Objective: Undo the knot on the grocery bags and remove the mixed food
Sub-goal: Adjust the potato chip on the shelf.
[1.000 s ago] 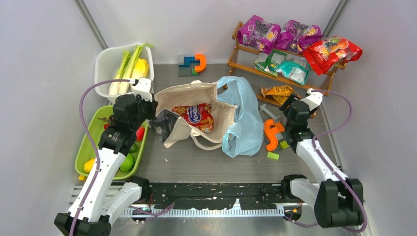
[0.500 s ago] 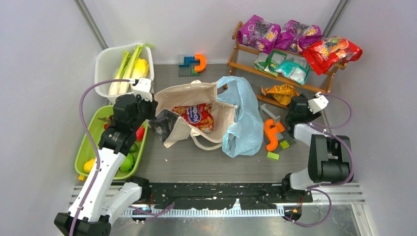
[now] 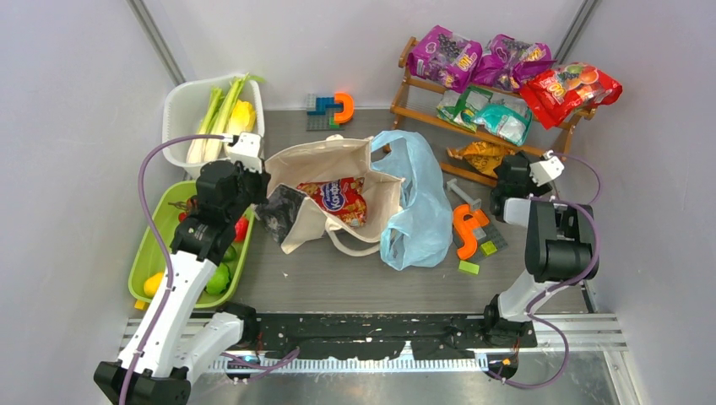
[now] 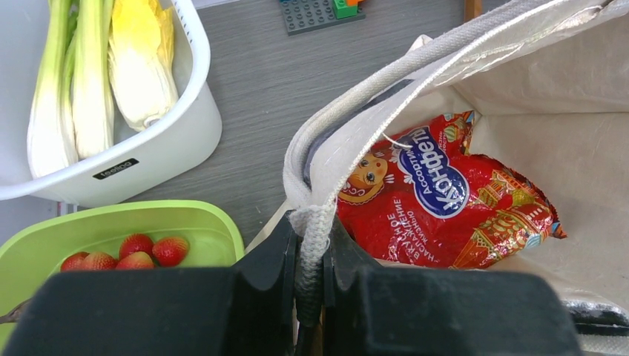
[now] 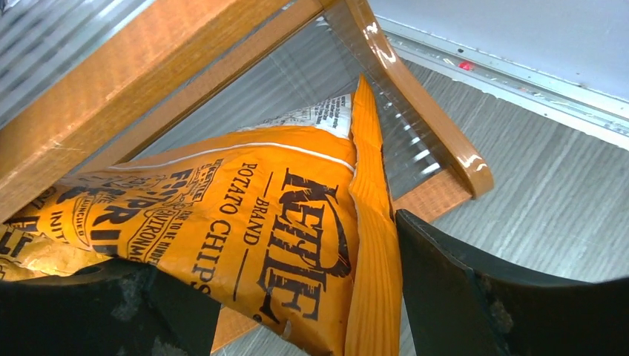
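Note:
The cream canvas tote (image 3: 325, 158) lies open mid-table with a red snack packet (image 3: 342, 199) (image 4: 445, 200) inside. My left gripper (image 3: 256, 181) (image 4: 311, 231) is shut on the tote at its left rim. The light-blue plastic bag (image 3: 420, 211) lies slack against the tote's right side; the knot is out of view. An orange chips packet (image 3: 480, 157) (image 5: 245, 215) rests on the low shelf of the wooden rack (image 3: 405, 89). My right gripper (image 3: 505, 175) (image 5: 274, 259) stands open, its fingers either side of that packet's lower end.
A white tub (image 3: 180, 105) at back left holds green-white stalks (image 3: 215, 114) and a yellow vegetable (image 3: 242, 116). A green tray (image 3: 156, 245) with small fruits lies under my left arm. Purple, teal and red packets fill the rack. Orange toy blocks (image 3: 464, 229) lie right of the blue bag.
My right arm has folded back and swung its gripper down toward the rack's low shelf, its jaws widening around the orange packet. The left gripper and tote have not moved.

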